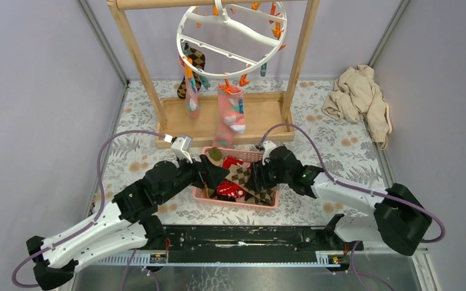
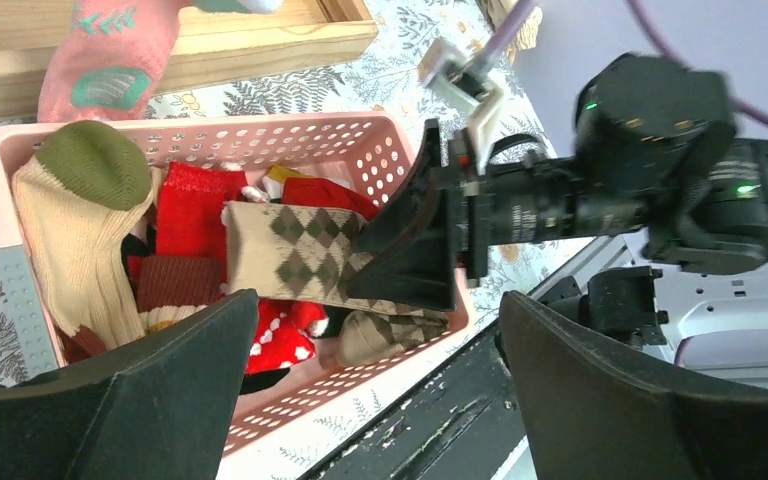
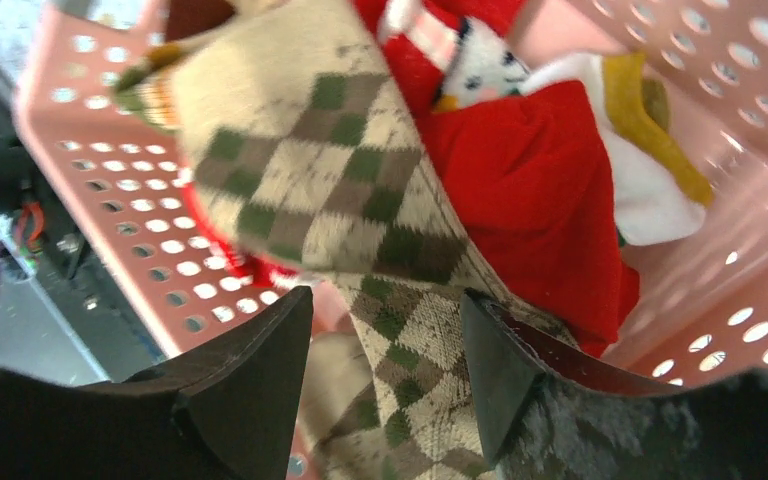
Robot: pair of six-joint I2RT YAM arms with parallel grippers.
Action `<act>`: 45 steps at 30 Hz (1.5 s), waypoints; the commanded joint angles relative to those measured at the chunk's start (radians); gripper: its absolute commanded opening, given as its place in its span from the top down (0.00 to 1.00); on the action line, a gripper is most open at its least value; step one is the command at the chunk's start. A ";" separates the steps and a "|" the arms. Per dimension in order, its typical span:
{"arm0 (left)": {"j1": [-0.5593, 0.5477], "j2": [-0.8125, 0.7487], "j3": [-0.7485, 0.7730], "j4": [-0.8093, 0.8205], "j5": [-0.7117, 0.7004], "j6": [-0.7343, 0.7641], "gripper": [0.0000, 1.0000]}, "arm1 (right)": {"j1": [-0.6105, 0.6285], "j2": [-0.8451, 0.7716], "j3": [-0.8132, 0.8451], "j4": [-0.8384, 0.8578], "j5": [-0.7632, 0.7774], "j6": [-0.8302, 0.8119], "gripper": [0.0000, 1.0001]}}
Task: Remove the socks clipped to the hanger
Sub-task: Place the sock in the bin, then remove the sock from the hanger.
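Note:
The white ring hanger [image 1: 230, 30] hangs from the rack bar at the back. A brown argyle sock [image 1: 193, 65] and two pink socks [image 1: 191, 100] [image 1: 231, 114] are clipped to it. A pink basket [image 1: 236, 203] in front holds several loose socks. My right gripper [image 3: 385, 360] is open low in the basket [image 3: 110, 200], and a brown-beige argyle sock [image 3: 340, 190] lies between its fingers. My left gripper [image 2: 380, 380] is wide open and empty over the basket's left part. It faces the right gripper [image 2: 410, 250]. Both grippers [image 1: 215, 173] [image 1: 258, 179] sit over the basket.
The wooden rack's base board [image 1: 261, 115] and two posts [image 1: 136, 57] stand just behind the basket. A beige cloth heap [image 1: 359, 97] lies at the back right. Grey walls close both sides. The black arm mount rail [image 1: 236, 236] runs along the near edge.

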 commanded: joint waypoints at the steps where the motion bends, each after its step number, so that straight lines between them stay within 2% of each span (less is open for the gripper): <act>1: -0.006 -0.054 -0.014 -0.026 -0.049 -0.031 0.02 | 0.009 0.083 -0.045 0.190 0.082 0.042 0.37; 6: -0.006 -0.050 -0.005 -0.038 -0.063 -0.024 0.01 | 0.011 0.174 -0.017 0.211 0.059 0.047 0.38; 16: -0.006 -0.044 0.010 -0.057 -0.086 -0.007 0.01 | 0.011 -0.115 0.146 -0.052 0.079 -0.006 0.32; 19: -0.006 -0.047 0.019 -0.062 -0.093 -0.004 0.01 | 0.011 -0.156 0.208 -0.090 0.092 -0.021 0.30; 23: -0.006 -0.041 0.031 -0.070 -0.100 0.002 0.02 | 0.008 -0.136 0.276 -0.059 0.162 -0.074 0.30; 26: -0.006 -0.043 0.030 -0.071 -0.096 -0.002 0.02 | -0.033 -0.093 0.256 0.080 0.161 -0.104 0.30; 31: -0.006 -0.070 0.026 -0.090 -0.090 -0.017 0.01 | -0.211 -0.031 0.122 0.436 0.017 -0.033 0.30; 35: -0.006 -0.082 0.019 -0.104 -0.104 -0.019 0.01 | -0.248 0.027 0.057 0.638 -0.059 -0.056 0.29; 45: -0.007 -0.078 0.013 -0.100 -0.097 -0.028 0.01 | -0.257 0.277 0.084 0.885 -0.117 -0.127 0.29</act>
